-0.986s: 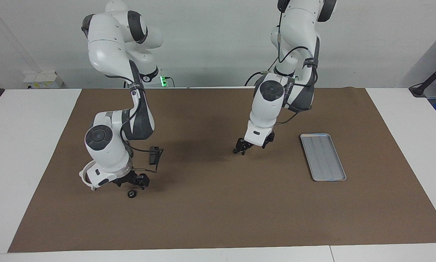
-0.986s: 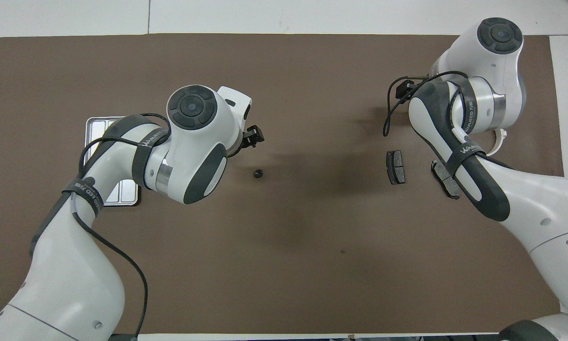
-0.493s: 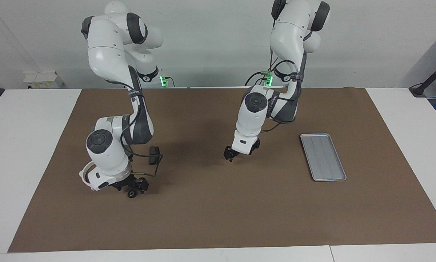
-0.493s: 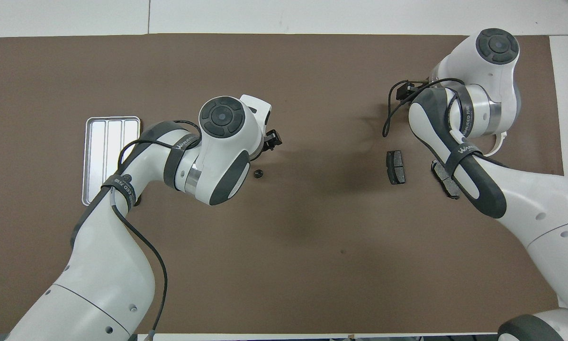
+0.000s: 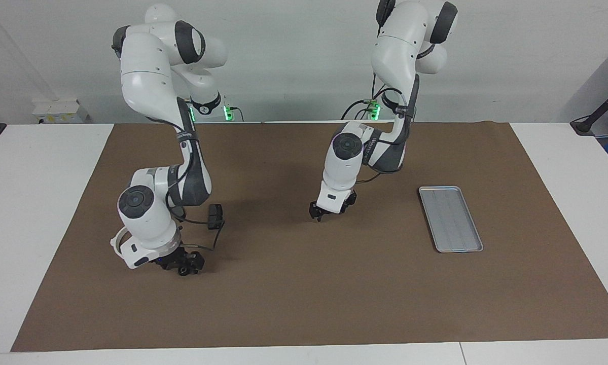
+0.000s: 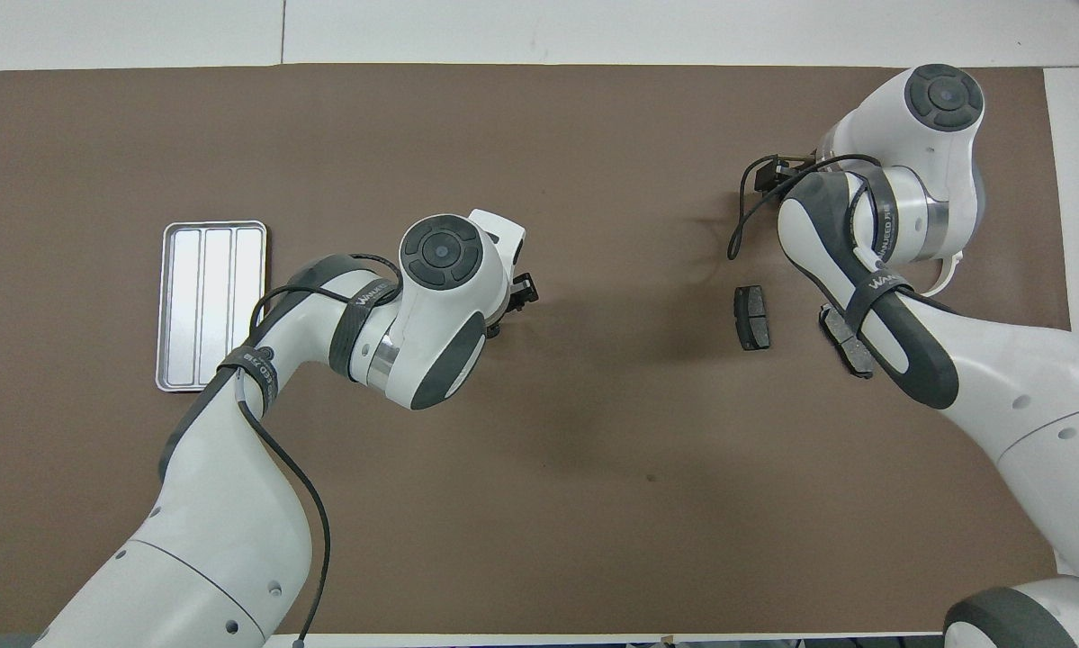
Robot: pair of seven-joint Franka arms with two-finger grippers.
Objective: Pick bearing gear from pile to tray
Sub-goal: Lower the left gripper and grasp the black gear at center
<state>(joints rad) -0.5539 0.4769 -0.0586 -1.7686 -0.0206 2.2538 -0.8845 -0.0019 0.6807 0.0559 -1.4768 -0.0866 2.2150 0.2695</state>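
R gripper [image 5: 184, 264] is down on the brown mat [image 5: 304, 304], well apart from the tray [image 5: 451, 218] toward the right arm's end. It's spread wide w/ the small black gear [image 5: 183, 271] at its tips. L gripper [image 5: 318, 217] is low btwn tray and grey pads [image 6: 752, 317]; open or clenched, can't tell. White table [image 5: 40, 203], white wall.

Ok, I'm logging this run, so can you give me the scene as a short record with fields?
tray: nothing in it, toward the left arm's end
left gripper: low over mid-mat, above a small black round piece
right gripper: down at a second black round piece
dark pads: two, on the mat by the right arm
white bracket: beside the right wrist
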